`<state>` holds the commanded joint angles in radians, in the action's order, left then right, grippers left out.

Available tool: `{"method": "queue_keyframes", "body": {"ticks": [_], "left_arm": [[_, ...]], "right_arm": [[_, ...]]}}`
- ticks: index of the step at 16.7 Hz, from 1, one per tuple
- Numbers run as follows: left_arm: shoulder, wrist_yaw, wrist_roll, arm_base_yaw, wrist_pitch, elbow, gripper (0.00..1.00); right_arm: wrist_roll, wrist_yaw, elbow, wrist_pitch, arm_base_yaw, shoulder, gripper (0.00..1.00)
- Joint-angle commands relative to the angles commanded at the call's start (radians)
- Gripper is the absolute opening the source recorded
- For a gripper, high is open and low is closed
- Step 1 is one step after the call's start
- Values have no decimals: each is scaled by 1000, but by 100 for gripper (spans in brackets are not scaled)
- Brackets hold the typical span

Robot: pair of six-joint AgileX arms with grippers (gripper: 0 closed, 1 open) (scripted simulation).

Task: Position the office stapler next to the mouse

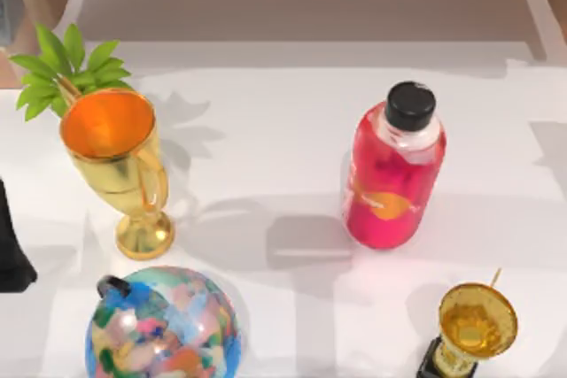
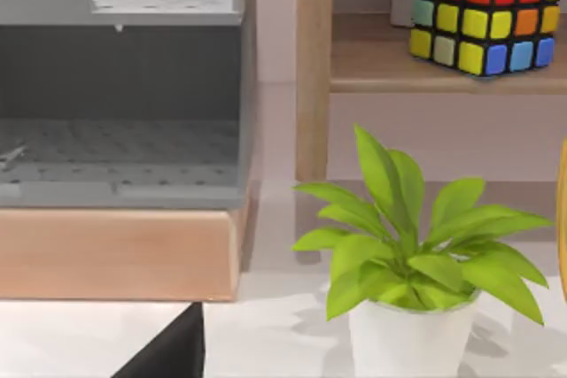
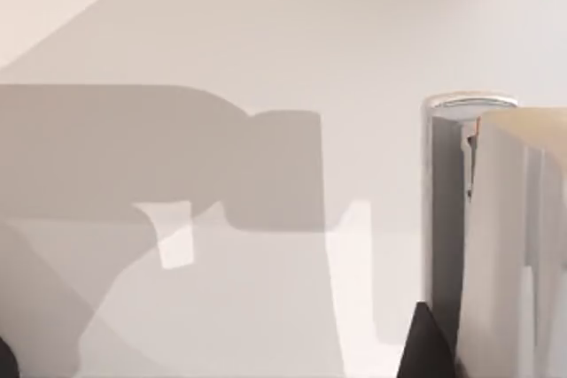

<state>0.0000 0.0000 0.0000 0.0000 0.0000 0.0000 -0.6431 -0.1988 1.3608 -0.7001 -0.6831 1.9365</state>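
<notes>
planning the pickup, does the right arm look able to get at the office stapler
Probably yes: the right wrist view has the office stapler close by on the white table, with nothing standing in front of it.

1. No text, brand, number or sign can be read anywhere.
2. The red plastic bottle with a black cap carries an orange patch, without letters.
3. The multicoloured puzzle cube shows plain coloured squares.
</notes>
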Motion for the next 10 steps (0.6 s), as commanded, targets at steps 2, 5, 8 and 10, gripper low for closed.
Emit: {"method": "queue_keyframes", "body": {"ticks": [2, 5, 8, 10], "left_arm": [[0, 0, 0, 0, 0, 0, 100], [0, 0, 0, 0, 0, 0, 100], [0, 0, 0, 0, 0, 0, 100], [0, 0, 0, 0, 0, 0, 100]], "right_arm": [[1, -1, 0, 12, 0, 1, 0], [2, -1, -2, 28, 1, 7, 0], [4, -1, -7, 42, 5, 18, 0], [5, 0, -14, 49, 8, 30, 0]]}}
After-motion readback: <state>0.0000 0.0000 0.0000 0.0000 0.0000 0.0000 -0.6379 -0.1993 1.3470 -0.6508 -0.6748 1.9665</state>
